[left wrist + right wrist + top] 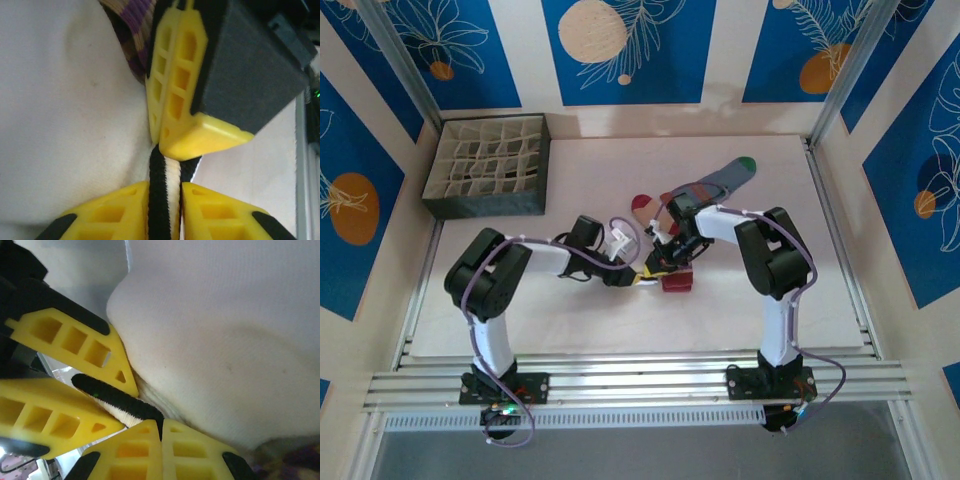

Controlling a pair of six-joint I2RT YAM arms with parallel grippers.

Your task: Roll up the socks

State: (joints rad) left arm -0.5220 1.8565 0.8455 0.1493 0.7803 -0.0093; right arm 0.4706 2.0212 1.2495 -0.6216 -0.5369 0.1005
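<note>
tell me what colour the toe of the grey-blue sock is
Green, clearest in the top external view on the grey-blue sock.

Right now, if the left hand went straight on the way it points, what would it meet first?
The right hand, closed on the striped cuff of the white sock just ahead; almost touching, though depth is unclear.

My work surface is a white table [750,300], bordered at its near edge by aluminium rails [640,385] to which my two bases are bolted. A grey divided organiser box [488,165] rests at the far-left corner. The grey-blue sock [728,174] with a green toe lies flat toward the far centre, angled to the right. The peach sock [645,205] lies just beside it. The white sock [75,125] rests on the table at centre, apparently overlapping the peach one.
</note>
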